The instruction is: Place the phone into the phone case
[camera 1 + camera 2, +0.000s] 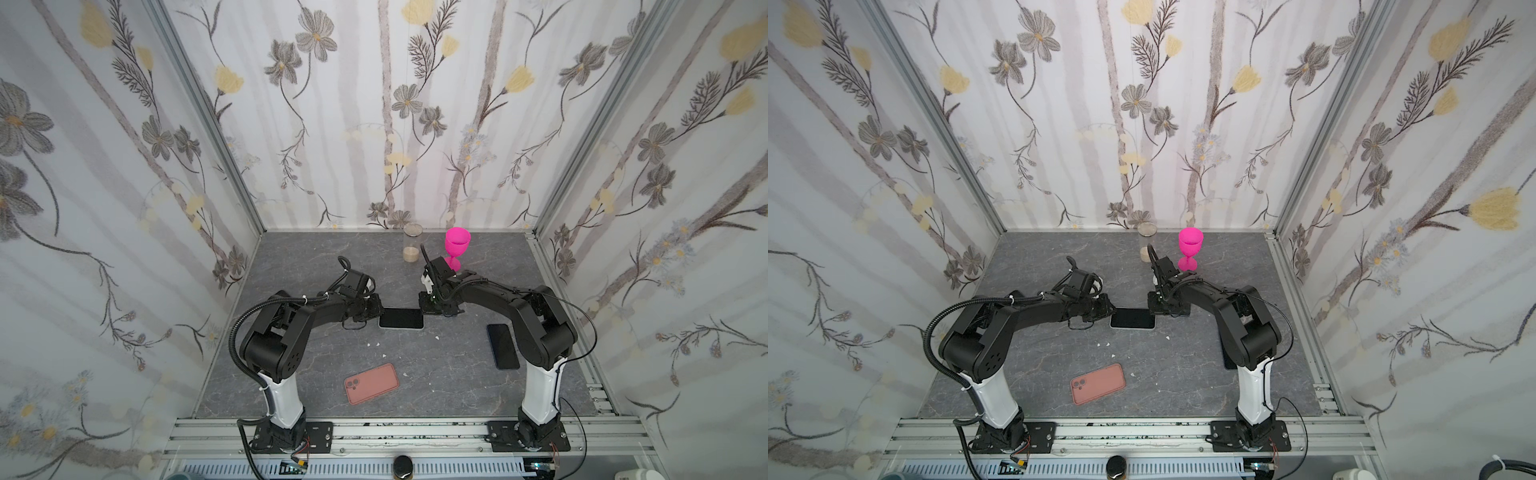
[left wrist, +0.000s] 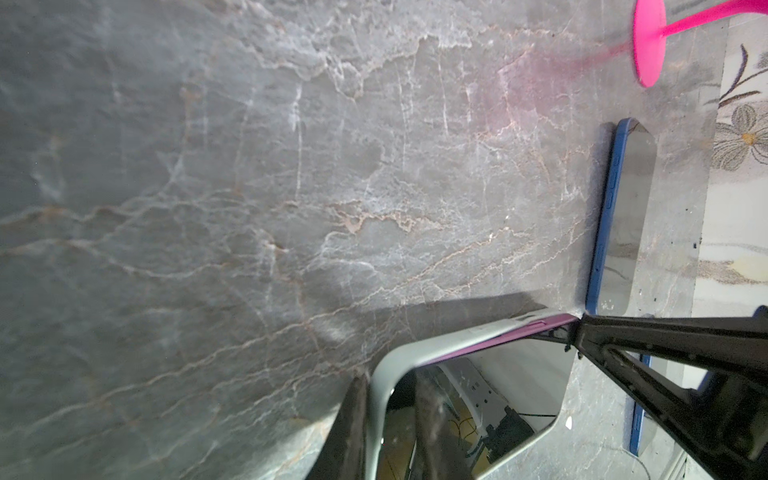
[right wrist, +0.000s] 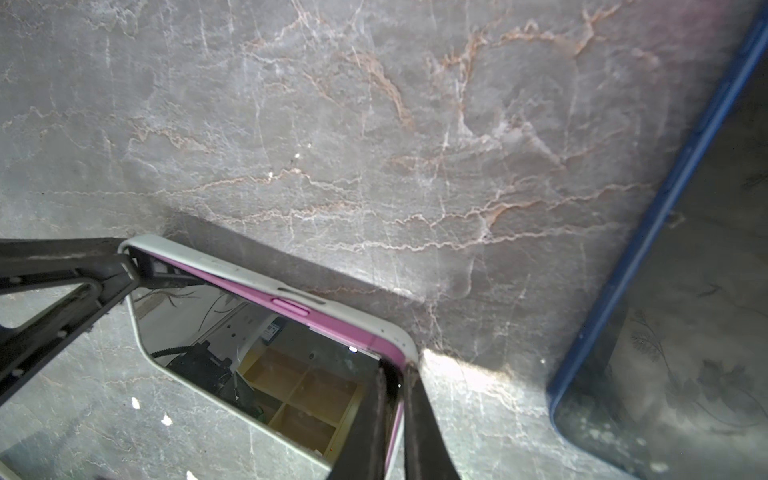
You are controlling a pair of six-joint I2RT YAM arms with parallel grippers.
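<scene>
Marble tabletop [image 1: 449, 365]: left gripper [image 1: 379, 318] and right gripper [image 1: 423, 309] pinch phone case [image 1: 401, 319] at opposite edges.

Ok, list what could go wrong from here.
1. The phone shows a pink edge above the phone case rim along one side. With the left gripper and right gripper pinching opposite ends, it may pop out instead of seating.
2. The pink goblet stands close behind the right gripper. A lift or swing could topple it.
</scene>
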